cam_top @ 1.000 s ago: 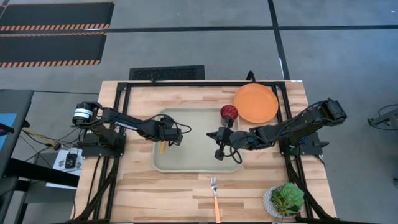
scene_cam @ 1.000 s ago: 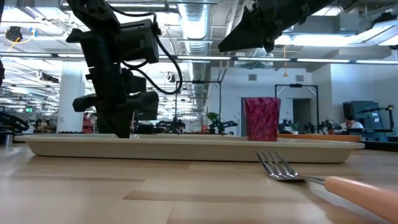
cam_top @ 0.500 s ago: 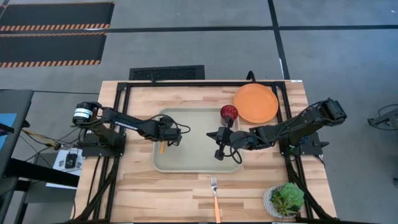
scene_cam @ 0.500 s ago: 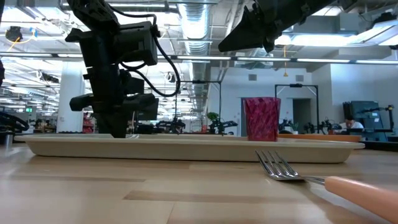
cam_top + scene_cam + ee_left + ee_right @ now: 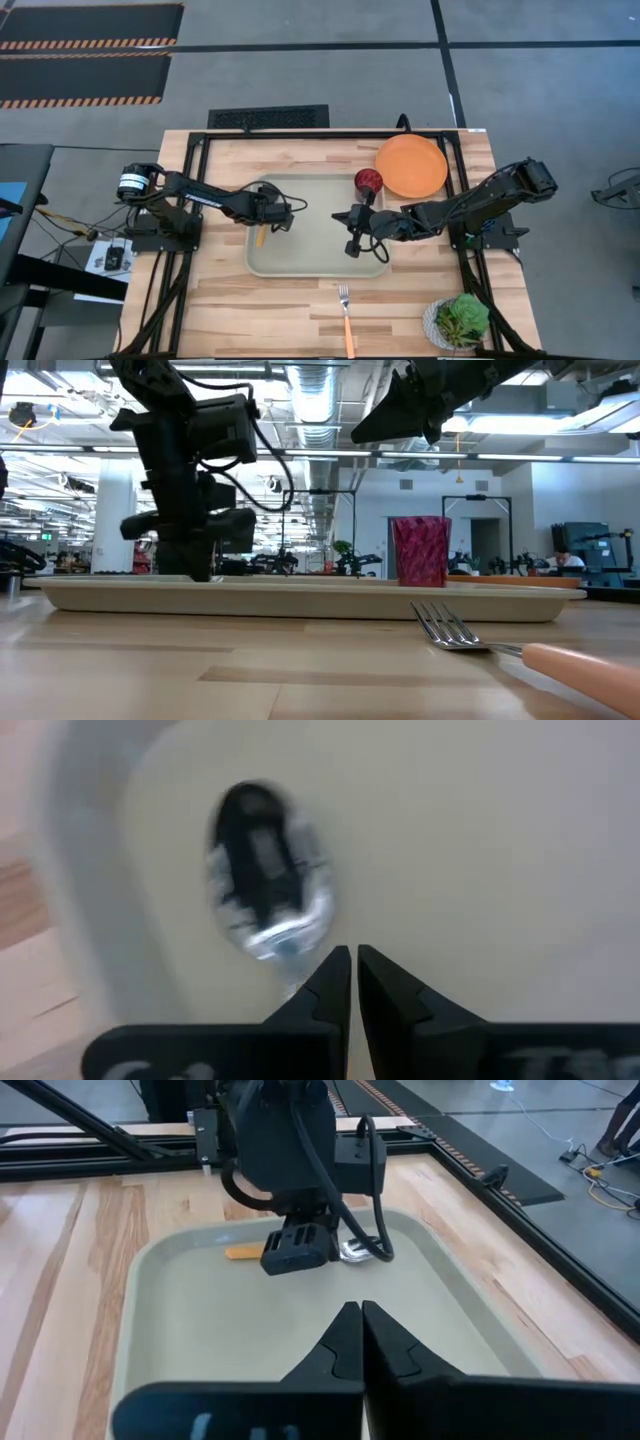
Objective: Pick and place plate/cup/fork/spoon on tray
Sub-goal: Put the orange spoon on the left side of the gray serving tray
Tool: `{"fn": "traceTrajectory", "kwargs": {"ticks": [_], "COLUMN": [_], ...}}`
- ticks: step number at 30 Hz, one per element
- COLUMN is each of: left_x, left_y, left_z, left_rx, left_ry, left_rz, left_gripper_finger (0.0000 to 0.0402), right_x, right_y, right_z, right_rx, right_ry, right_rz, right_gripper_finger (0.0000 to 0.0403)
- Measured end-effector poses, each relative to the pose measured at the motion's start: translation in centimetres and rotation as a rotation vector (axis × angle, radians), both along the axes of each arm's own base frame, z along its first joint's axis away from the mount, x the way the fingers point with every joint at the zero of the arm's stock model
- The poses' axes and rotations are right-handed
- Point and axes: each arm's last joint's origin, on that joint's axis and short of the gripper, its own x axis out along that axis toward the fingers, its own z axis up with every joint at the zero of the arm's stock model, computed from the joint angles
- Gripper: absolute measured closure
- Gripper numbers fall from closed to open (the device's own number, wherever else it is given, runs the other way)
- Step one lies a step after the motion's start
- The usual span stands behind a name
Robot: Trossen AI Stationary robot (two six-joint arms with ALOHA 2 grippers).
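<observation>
Left gripper (image 5: pixel 262 228) low over tray (image 5: pixel 310 262), left part, fingers clenched, empty, tips just above spoon (image 5: pixel 268 910) lying in tray. Right gripper (image 5: pixel 352 247) raised over tray's right part, fingers clenched, holding nothing. Cup (image 5: pixel 367 181) upright at tray's far right corner. Plate (image 5: pixel 411 166) on worktop (image 5: pixel 250 320) beside cup. Fork (image 5: pixel 346 315) on worktop near front edge

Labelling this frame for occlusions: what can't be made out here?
- Orange-handled silver spoon: high view, mostly under the left pincer; left wrist view, bowl blurred.
- Round flat orange plate: low view, only a sliver behind the pale grey-green tray rim.
- Orange-handled fork: handle cut by both views' edges.
</observation>
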Motion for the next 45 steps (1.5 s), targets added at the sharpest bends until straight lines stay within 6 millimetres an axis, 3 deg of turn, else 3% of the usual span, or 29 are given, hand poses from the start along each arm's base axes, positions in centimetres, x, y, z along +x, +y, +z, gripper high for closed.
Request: {"fn": "traceTrajectory", "kwargs": {"ticks": [19,32,40,45], "left_x": [0.5,0.7,1.3,1.4], "left_y": [2.6,3.2,3.2,3.2], "left_z": [0.2,0.3,-1.4,-1.4], "left_rx": [0.035,0.034,0.009,0.027], "left_ry": [-0.021,-0.039,-0.005,-0.003], "left_rz": [-0.026,-0.053,-0.071,-0.061], "left_gripper_finger": [0.0393,0.0393,0.0393,0.0393], "right_x": [0.0,0.0,0.1,0.1], "right_y": [-0.1,-0.1,-0.1,-0.1], "right_z": [0.0,0.0,0.1,0.1], "right_rx": [0.002,0.002,-0.003,-0.008], "right_ry": [-0.001,-0.001,-0.004,-0.004], "right_rz": [-0.004,-0.004,-0.001,0.001], "right_gripper_finger": [0.0396,0.0396,0.0396,0.0396]}}
